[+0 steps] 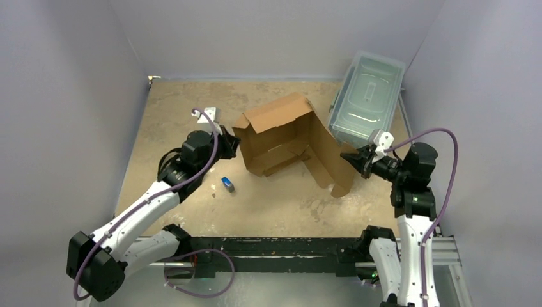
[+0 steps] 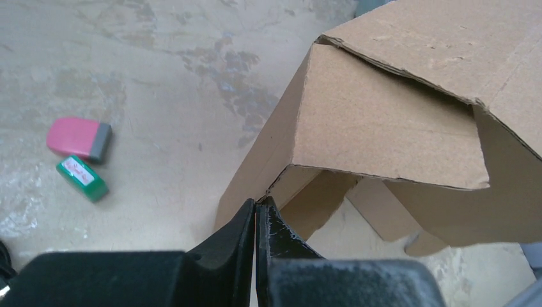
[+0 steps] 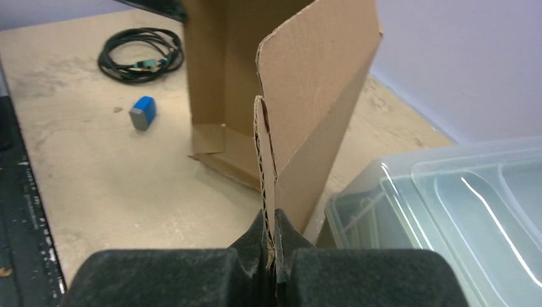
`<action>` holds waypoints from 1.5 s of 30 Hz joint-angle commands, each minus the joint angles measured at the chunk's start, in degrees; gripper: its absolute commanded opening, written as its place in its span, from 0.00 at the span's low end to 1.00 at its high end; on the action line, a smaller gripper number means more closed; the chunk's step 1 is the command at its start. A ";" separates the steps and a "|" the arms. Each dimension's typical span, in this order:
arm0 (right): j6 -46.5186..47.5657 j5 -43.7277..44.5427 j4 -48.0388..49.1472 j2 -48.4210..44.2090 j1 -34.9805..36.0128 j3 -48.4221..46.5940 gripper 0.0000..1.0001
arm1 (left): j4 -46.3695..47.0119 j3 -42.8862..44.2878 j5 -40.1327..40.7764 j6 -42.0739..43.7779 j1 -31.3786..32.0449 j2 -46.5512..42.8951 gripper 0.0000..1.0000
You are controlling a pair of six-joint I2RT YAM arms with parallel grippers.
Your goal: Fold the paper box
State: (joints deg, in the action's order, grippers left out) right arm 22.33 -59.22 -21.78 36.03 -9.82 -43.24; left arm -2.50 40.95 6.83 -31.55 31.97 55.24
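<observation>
The paper box is brown corrugated cardboard, half raised in the middle of the table with its walls up and flaps loose. My left gripper is at its left wall. In the left wrist view the gripper is shut, its tips touching the lower corner of the paper box, and no cardboard shows between them. My right gripper is at the box's right flap. The right wrist view shows this gripper shut on the doubled edge of the upright flap.
A clear plastic lidded bin stands at the back right, close beside my right gripper. A small blue block lies left of the box. A pink eraser and a green one show nearby. A coiled cable lies beyond.
</observation>
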 commanded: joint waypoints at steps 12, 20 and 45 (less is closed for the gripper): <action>-16.15 -2.69 13.32 1.48 -0.65 2.09 0.00 | 13.79 2.94 7.15 7.85 1.87 10.48 0.00; -20.50 10.32 16.42 1.02 -2.13 3.75 0.00 | 13.84 5.19 14.10 10.39 1.87 12.85 0.00; -4.40 17.63 0.16 15.34 0.66 -16.34 0.60 | 14.51 5.11 0.69 14.10 1.96 12.58 0.00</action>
State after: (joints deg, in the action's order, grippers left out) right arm 16.19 -45.84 -18.92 49.32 -10.87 -54.52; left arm 9.45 45.25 10.41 -16.91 33.56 69.43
